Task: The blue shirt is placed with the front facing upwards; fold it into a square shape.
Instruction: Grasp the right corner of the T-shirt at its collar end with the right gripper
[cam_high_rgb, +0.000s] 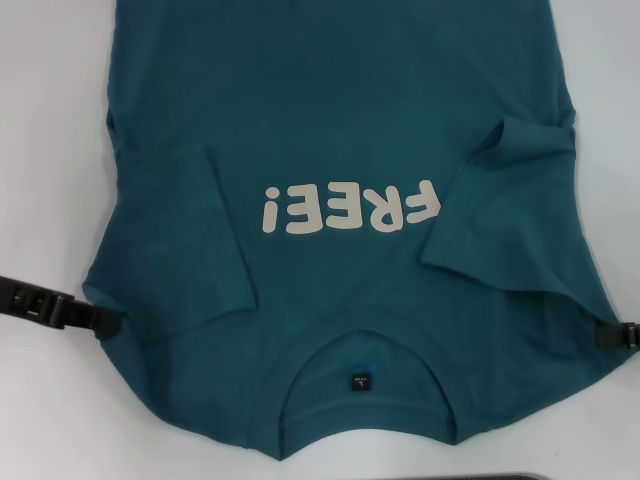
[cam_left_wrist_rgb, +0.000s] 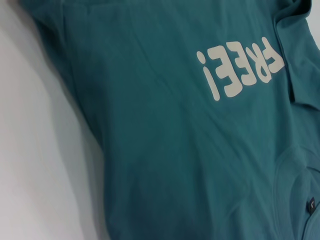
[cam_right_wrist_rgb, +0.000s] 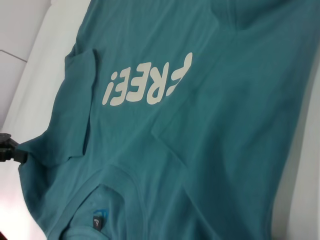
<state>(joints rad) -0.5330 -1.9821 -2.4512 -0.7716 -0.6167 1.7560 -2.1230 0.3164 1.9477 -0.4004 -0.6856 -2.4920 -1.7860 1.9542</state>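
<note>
White desk (cam_high_rgb: 40, 150) carries the blue shirt (cam_high_rgb: 340, 120), front up, collar nearest the robot, both sleeves folded inward. Head view: left hand (cam_high_rgb: 108, 321) meets the left shoulder edge and right hand (cam_high_rgb: 603, 336) the right edge; the left is closed; whether the right is closed cannot be told. Left wrist view: shirt (cam_left_wrist_rgb: 165, 150) lies limp and lightly creased, so it is judged soft, light and prone to sag; shoulder edges suit gripping. Right wrist view: lettering (cam_right_wrist_rgb: 150, 85), neck label (cam_right_wrist_rgb: 96, 221); nothing obstructs.
</note>
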